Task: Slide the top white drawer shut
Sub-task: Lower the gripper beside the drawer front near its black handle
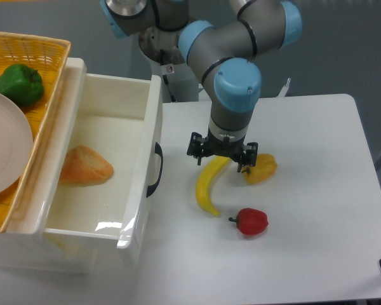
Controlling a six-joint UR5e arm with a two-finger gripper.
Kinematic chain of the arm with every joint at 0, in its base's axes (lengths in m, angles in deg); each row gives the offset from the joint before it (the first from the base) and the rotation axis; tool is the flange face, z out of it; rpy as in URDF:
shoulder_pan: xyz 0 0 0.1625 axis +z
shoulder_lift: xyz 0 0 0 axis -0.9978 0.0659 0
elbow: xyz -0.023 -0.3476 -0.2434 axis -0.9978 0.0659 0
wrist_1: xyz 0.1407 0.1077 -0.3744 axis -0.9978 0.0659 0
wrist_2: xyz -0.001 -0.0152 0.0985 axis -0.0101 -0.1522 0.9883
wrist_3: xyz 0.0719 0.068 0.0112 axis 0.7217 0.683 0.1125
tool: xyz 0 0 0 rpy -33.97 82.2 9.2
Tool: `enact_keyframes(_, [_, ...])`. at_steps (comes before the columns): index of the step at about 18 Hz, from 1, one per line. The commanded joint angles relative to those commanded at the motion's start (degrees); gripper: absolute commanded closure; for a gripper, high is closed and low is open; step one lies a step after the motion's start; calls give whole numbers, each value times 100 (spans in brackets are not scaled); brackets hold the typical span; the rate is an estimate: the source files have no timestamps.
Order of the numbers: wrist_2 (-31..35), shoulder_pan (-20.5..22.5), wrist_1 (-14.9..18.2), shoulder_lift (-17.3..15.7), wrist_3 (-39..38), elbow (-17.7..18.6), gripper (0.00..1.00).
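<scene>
The top white drawer (143,114) stands pulled out at the left, a glossy deep box with a black curved handle (156,169) on its front panel. A bread roll (84,166) lies inside it. My gripper (221,154) hangs open over the table to the right of the handle, fingers pointing down with nothing between them, high above the top end of a banana (209,185). It does not touch the drawer.
A yellow pepper (260,168) lies right of the gripper and a red pepper (251,221) nearer the front. A yellow wicker basket (44,57) on the cabinet holds a green pepper (19,84) and a white plate (3,152).
</scene>
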Motion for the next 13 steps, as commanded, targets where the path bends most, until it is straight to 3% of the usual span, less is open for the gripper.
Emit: enact_keyframes(13, [-853, 53, 26, 440, -211, -70, 0])
